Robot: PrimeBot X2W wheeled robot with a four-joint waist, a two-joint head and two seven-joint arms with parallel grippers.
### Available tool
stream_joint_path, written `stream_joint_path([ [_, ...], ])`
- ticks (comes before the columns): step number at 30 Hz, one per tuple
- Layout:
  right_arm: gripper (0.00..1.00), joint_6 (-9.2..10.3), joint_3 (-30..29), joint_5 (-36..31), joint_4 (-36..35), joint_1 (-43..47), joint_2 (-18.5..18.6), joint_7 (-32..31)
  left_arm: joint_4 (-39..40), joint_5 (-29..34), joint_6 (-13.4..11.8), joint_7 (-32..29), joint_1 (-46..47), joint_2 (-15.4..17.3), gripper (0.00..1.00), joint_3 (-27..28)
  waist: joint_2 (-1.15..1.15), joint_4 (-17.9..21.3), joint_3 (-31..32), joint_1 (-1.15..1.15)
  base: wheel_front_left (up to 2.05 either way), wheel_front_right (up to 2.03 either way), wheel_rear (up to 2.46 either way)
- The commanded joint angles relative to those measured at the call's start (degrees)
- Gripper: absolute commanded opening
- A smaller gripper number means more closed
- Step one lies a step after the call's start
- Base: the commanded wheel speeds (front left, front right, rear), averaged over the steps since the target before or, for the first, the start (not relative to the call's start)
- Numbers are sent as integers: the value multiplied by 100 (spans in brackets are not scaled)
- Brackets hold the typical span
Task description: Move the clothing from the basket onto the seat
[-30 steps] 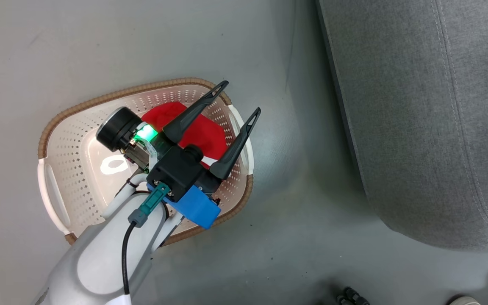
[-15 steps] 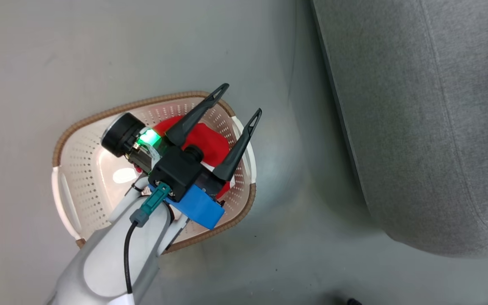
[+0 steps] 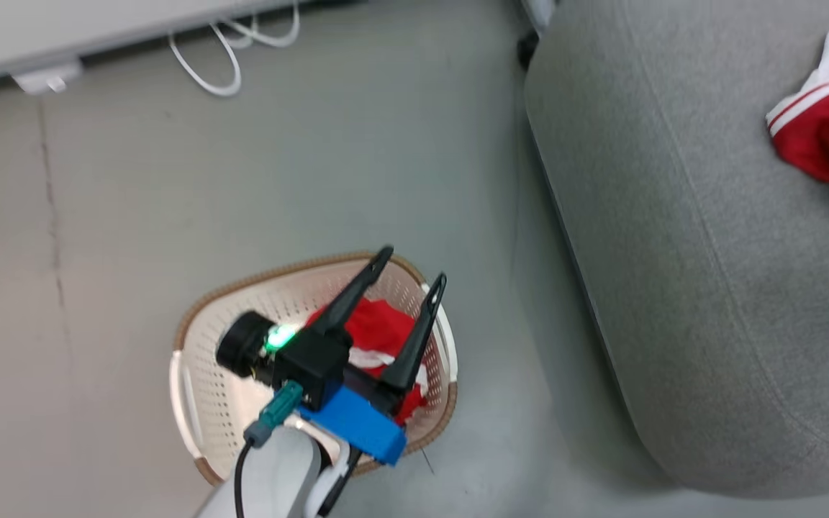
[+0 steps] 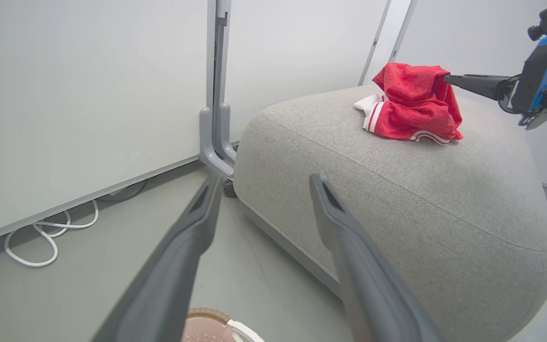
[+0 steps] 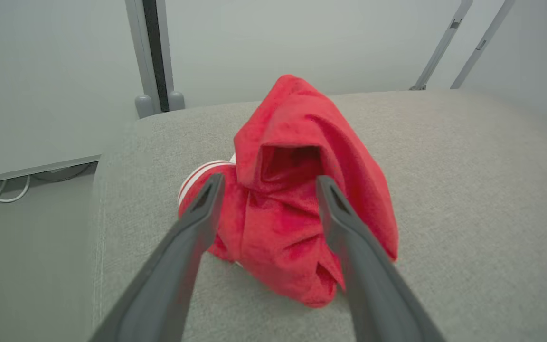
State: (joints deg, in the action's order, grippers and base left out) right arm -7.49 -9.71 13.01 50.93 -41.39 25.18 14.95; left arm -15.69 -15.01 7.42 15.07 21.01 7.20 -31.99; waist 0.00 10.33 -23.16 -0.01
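One red garment point(image 3: 378, 331) with white trim lies in the cream perforated basket point(image 3: 206, 403), partly hidden under my left gripper point(image 3: 414, 265). That gripper hangs above the basket's right end, open and holding nothing point(image 4: 266, 179). The second red garment point(image 3: 828, 137) sits heaped on the grey seat point(image 3: 709, 302). My right gripper point(image 5: 266, 183) is open, its two fingers standing on either side of this heap point(image 5: 297, 190) without squeezing it. In the left wrist view one finger point(image 4: 477, 84) of the right gripper reaches the garment point(image 4: 411, 102) from the right.
The basket stands on grey floor point(image 3: 314, 165) just left of the seat's rounded edge. White cables point(image 3: 220, 65) lie along the base of a pale wall panel point(image 3: 98, 29). A grey post point(image 4: 216, 95) rises behind the seat's corner.
The head camera has risen and tilted, so the basket looks smaller and lower, and the wall, the cables and the garment on the seat have come into view. The left gripper stays open over the basket.
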Motion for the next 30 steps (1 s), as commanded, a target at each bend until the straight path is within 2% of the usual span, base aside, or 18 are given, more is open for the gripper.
stream_joint_path([
  [1,100,-1,22,-26,-72,296,23,-1,-60,-46,5,15,-169,-26,100,37,0,-295,773,1,0,0,0],
  [7,100,-1,106,-122,-804,1324,-135,-162,-270,-158,5,15,-789,-134,100,232,0,-550,1596,1,0,0,0],
  [10,100,-1,106,-191,-1400,1812,-273,-307,-334,-169,5,15,-997,-132,100,377,0,-667,1878,1,0,0,0],
  [11,100,-1,106,-191,-1400,1812,-273,-307,-334,-169,5,15,-997,-132,100,377,0,-667,1878,1,0,0,0],
  [12,100,-1,111,-290,-2097,2344,-477,-540,-395,-167,5,15,-1213,-115,100,543,0,-776,2134,1,0,0,0],
  [18,100,-1,196,-450,-3511,3236,-836,-1089,-461,-100,5,15,-1497,-65,100,964,0,-969,2378,1,0,0,0],
  [19,100,-1,196,-450,-3511,3236,-836,-1089,-461,-100,5,15,-1497,-65,100,964,0,-969,2378,1,0,0,0],
  [25,100,-1,112,-643,-4627,3921,-1212,-1432,-512,-11,5,15,-1599,-56,100,1374,0,-1226,2498,1,0,0,0],
  [30,100,-1,122,-801,-5137,4344,-1546,-1522,-564,50,5,15,-1603,-68,100,1656,0,-1420,2541,1,0,0,0],
])
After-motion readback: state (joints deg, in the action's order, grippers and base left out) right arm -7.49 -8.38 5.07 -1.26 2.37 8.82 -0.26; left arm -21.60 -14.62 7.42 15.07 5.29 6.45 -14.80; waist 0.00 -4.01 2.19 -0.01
